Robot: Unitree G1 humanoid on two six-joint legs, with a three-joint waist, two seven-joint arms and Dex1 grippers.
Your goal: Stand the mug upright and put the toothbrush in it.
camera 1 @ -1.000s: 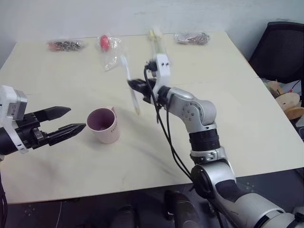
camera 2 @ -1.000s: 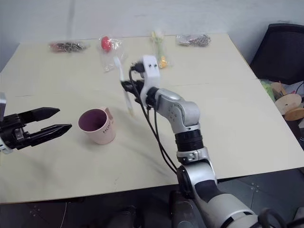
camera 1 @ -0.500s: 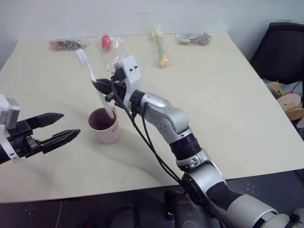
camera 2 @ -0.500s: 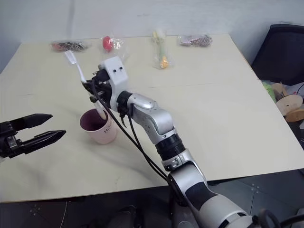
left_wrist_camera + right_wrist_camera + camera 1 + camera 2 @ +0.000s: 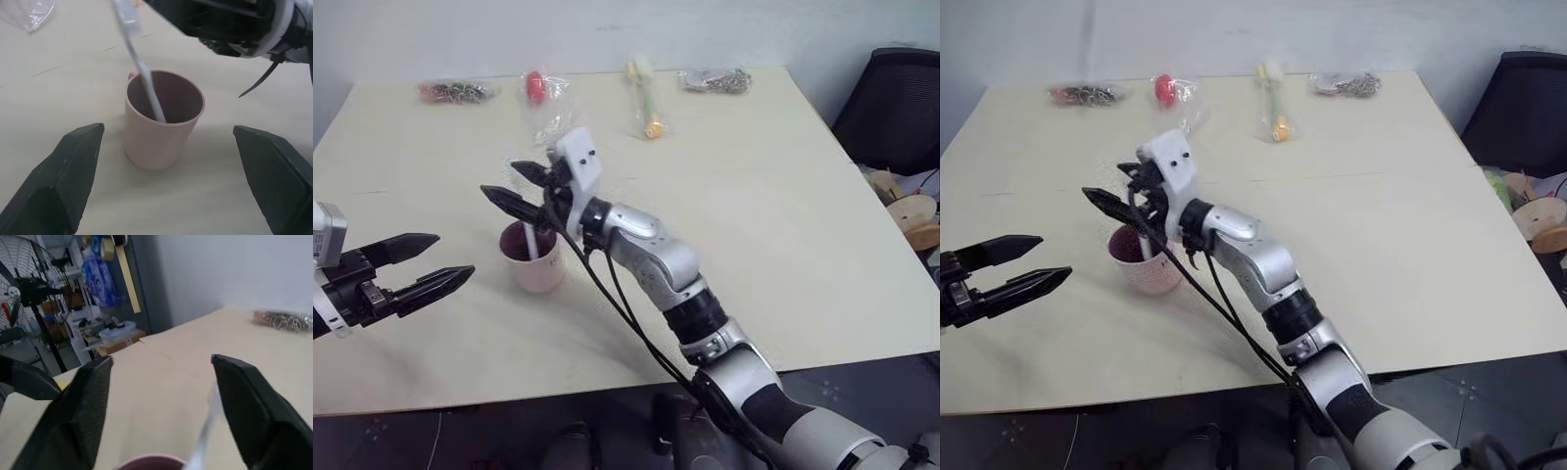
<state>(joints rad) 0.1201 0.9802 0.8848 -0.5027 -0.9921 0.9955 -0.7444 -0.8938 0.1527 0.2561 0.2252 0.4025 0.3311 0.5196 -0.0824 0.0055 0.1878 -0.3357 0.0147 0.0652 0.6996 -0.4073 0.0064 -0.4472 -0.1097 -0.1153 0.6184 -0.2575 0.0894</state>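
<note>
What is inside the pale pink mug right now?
The slim white toothbrush stands slanted inside the pale pink mug, against its dark purple wall. Its lower end and the mug's bottom are hidden by the rim.

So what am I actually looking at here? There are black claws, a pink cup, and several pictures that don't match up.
It is one moment, seen by four cameras on a two-armed robot. Two sit on its head, looking down at a table; one sits on each wrist, looking along that arm's two black fingers. The right gripper is open just above the mug, which stands upright with the toothbrush leaning inside it, held by nothing. The left gripper is open beside the mug, holding nothing. Along the table's far edge lie a few small bagged items. The left wrist view is the close-up of the mug; the right wrist view looks out over its rim.
</note>
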